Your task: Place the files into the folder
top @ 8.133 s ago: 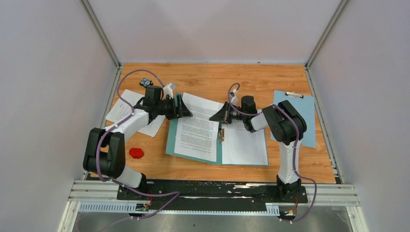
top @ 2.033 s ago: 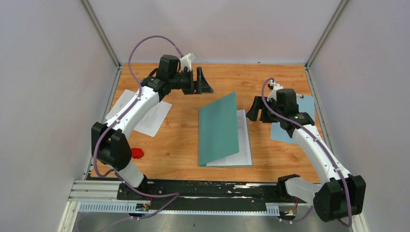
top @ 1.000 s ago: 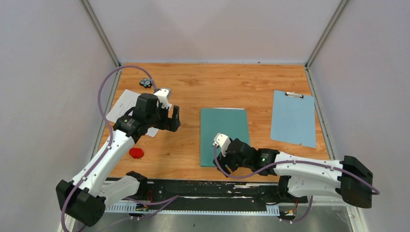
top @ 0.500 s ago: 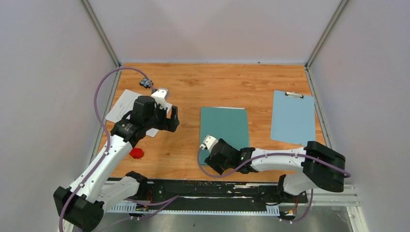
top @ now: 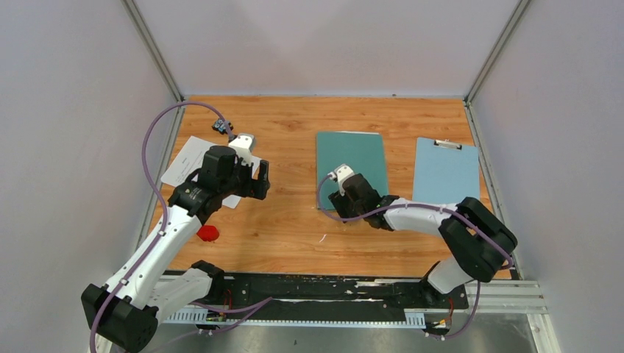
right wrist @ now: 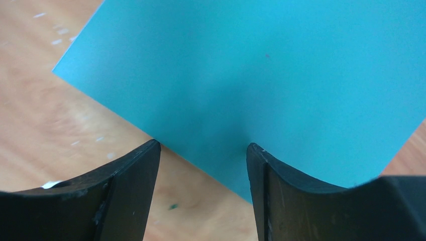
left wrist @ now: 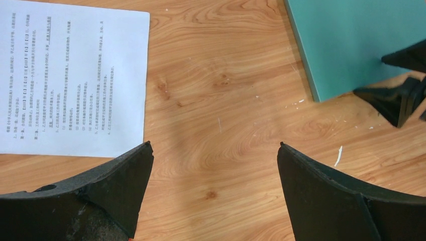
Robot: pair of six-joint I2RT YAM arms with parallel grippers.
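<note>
The folder point(top: 353, 158) lies shut and flat on the table point(top: 287, 235), right of the middle and toward the back, just beside the light blue clipboard point(top: 446, 180). At its near left corner we find the right gripper point(right wrist: 203, 146) low over the cover, its jaws parted, with teal card showing in the gap and nothing clamped between them. The left gripper point(left wrist: 213, 145) hangs with jaws spread wide and empty over bare wood, between the folder and one printed sheet point(left wrist: 70, 75) that lies loose at the table's left side.
</note>
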